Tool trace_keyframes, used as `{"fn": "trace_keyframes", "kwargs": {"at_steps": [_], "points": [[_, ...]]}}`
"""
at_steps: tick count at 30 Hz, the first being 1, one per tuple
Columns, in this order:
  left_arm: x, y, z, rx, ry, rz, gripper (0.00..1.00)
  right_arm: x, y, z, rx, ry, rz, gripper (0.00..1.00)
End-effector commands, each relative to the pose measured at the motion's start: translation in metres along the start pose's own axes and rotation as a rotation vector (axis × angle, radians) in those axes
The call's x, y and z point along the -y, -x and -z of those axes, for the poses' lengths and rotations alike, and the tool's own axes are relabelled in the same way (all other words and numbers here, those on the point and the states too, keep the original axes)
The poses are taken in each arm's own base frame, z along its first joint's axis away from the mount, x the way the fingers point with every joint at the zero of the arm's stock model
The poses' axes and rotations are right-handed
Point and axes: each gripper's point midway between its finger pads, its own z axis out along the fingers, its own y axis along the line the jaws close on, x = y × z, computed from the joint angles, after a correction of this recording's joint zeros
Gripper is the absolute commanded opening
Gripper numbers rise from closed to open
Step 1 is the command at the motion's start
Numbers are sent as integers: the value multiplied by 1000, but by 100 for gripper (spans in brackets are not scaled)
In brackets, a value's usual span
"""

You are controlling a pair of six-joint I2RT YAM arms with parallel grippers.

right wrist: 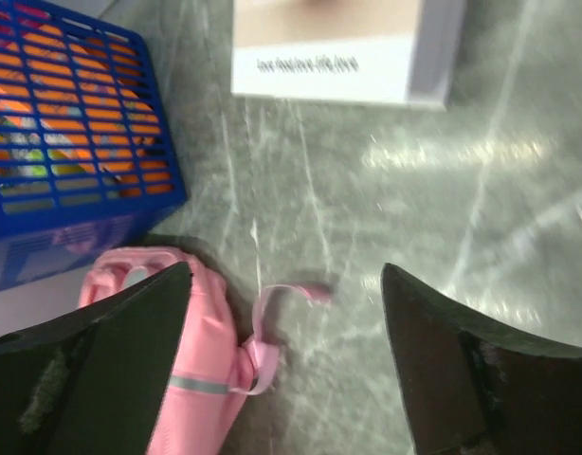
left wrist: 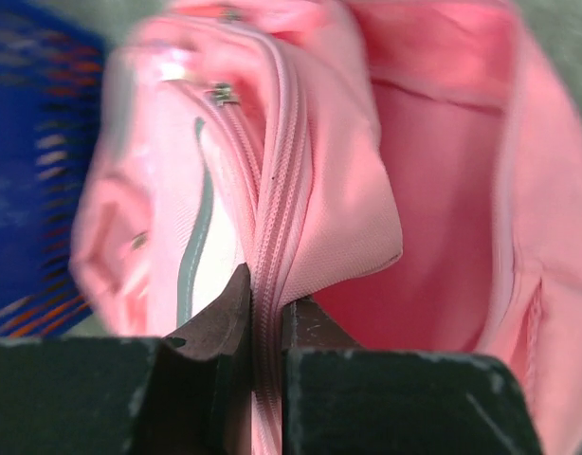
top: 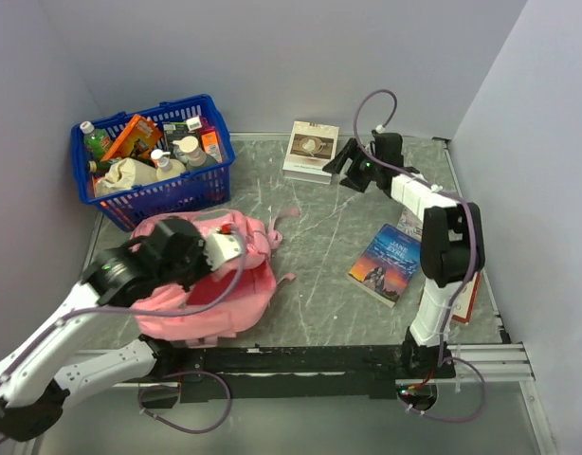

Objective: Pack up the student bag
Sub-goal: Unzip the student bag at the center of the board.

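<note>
Marbled table (top: 329, 256) — pink, grey-striped student bag (top: 248, 284) gapes open.

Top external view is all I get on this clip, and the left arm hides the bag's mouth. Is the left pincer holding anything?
Observer: Yes. The left wrist view shows the left pincer shut on the zipper edge of the student bag.
Operator: Is the bag open?
Observer: Yes. Beside that zipper the pink lining is exposed, with nothing inside in the part that shows.
Operator: And the right pincer?
Observer: The right wrist view shows the right pincer open and empty above the table, with the bag's pink loop below it.
</note>
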Motion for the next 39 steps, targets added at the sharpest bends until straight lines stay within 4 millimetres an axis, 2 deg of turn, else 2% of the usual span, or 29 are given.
{"fn": "trace_keyframes", "kwargs": {"at_steps": [1,2,3,4,5,6,8,9,10,11,12,13,14,15,16,17,18,19,20,21,22,23,24,25,26,27,29,33,39], "points": [[10,29,-53,51,-76,-5,1,-32,36,-14,48,113,21,83],[17,32,-59,61,-121,-18,1,-22,34,-26,34,99,10,81],[16,38,-66,87,-115,-21,1,-25,41,-29,38,101,12,81],[20,35,-74,78,-131,-23,1,-15,36,-41,13,84,-3,80],[22,37,-77,95,-138,-23,1,-13,36,-44,6,78,-8,79],[21,43,-80,124,-130,-20,1,-11,36,-47,-4,71,-11,79],[25,38,-84,136,-135,-24,1,-10,28,-49,-35,80,-20,76],[25,36,-86,141,-123,-14,1,-4,16,-48,-55,77,-12,75],[26,33,-91,156,-112,-7,1,-8,6,-43,-71,100,2,73],[26,31,-95,156,-99,5,1,-30,7,-21,-41,140,38,73],[24,30,-98,156,-82,36,1,-20,-28,-15,-83,121,45,73],[23,33,-105,168,-71,56,1,-50,-24,15,-24,184,102,72],[22,36,-108,177,-63,104,1,-57,-39,28,-20,195,118,70],[21,41,-114,183,-56,131,1,-50,-84,37,-80,183,123,68],[19,50,-117,215,-55,150,1,-78,-92,68,-41,245,175,67],[19,58,-118,235,-62,188,1,-69,-117,76,-56,215,195,66],[21,65,-124,239,-77,206,1,-87,-148,86,-92,244,257,66],[17,75,-126,260,-70,226,1,-98,-157,109,-79,250,297,65],[16,80,-129,266,-70,269,1,-85,-167,116,-73,198,317,65],[16,86,-136,261,-78,283,1,-96,-172,135,-52,243,335,64],[15,89,-139,255,-79,294,1,-94,-186,145,-76,245,338,61],[16,90,-143,241,-85,320,1,-83,-195,149,-74,220,337,59],[16,94,-150,222,-88,334,1,-87,-196,163,-49,243,339,57],[12,95,-153,201,-69,363,1,-87,-205,168,-60,256,332,50],[14,90,-156,161,-75,376,1,-79,-214,168,-78,253,291,45],[13,95,-162,138,-82,381,1,-82,-217,174,-77,284,279,36],[18,97,-165,98,-106,428,1,-80,-231,172,-89,312,244,31],[16,111,-164,140,-105,471,1,-84,-240,160,-94,364,198,19],[19,110,-162,164,-95,464,1,-101,-248,143,-92,458,178,12]]}}
